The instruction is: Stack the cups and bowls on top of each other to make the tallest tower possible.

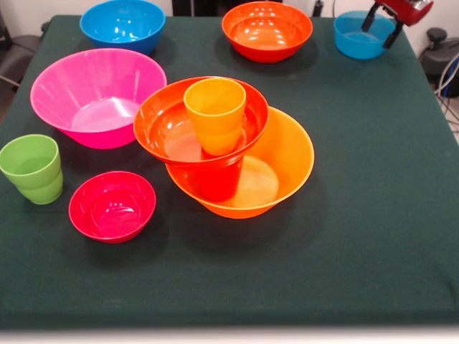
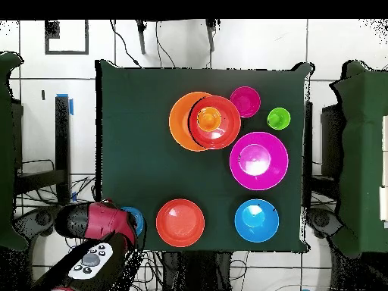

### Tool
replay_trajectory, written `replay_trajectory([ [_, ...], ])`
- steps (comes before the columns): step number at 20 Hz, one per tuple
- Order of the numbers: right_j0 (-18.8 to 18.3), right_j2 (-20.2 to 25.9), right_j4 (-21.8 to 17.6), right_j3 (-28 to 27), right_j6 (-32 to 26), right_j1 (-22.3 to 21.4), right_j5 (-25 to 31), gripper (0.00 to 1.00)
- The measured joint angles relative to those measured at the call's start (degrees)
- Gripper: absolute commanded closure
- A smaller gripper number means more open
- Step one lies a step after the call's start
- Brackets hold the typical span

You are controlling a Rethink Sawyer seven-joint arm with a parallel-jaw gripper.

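Note:
The tower stands mid-table. Its base is the widest orange bowl (image 1: 290,161). A red-orange cup (image 1: 219,180) stands in it and carries a tilted red-orange bowl (image 1: 163,125), which holds an orange cup (image 1: 215,113). From overhead the tower (image 2: 203,121) shows as nested rings. My gripper (image 1: 381,29) is at the far right corner. It is open, with its dark fingers spread over the right side of a small blue bowl (image 1: 357,39). Overhead, the red wrist (image 2: 106,223) covers most of that bowl (image 2: 136,220).
A pink bowl (image 1: 97,93) sits left of the tower. A light green cup (image 1: 32,168) and a crimson bowl (image 1: 111,206) lie front left. A blue bowl (image 1: 123,25) and a second red-orange bowl (image 1: 267,30) stand along the far edge. Green cloth covers the table (image 1: 373,236).

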Motion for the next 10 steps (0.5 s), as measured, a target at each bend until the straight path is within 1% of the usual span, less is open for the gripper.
replay_trajectory([
  [10,0.0,0.0,0.3,0.0,0.0,0.1,0.0,0.0],
])
